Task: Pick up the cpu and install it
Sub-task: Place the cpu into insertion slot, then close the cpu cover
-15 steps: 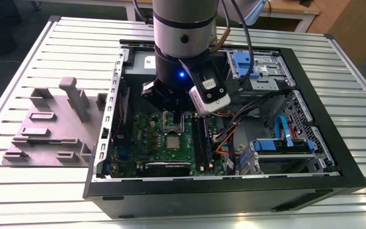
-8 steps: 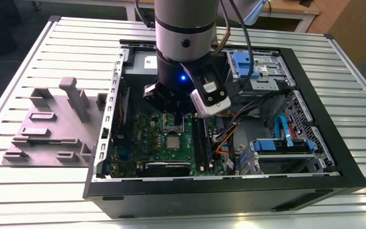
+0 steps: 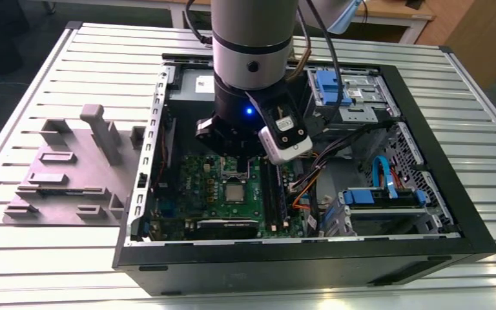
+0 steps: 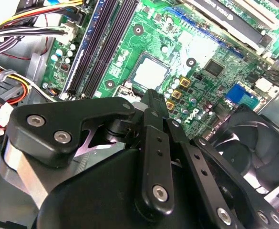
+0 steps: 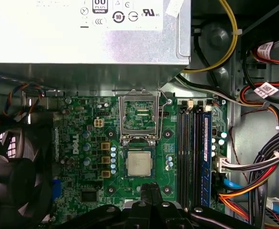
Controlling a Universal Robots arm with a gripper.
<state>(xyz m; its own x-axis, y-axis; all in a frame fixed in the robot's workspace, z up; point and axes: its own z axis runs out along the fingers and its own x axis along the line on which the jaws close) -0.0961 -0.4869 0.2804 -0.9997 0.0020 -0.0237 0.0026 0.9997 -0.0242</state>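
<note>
Closest in, the gripper [image 5: 149, 191] hangs over the green board [image 5: 82, 138] with its fingers pressed together and nothing between them. The cpu [image 5: 139, 163] lies flat in its socket just ahead of the fingertips, while the metal frame [image 5: 140, 117] beside it stands open. Seating looks done to me; locking it would call for a gentle push on that frame, not on the chip.

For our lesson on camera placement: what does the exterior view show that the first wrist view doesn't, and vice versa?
Exterior view adds: the arm, the slatted table, and a grey fixture block on the exterior view's left. First wrist view adds: a black fan beside the motherboard. Shared: the cpu lying flat on that green motherboard.
</note>
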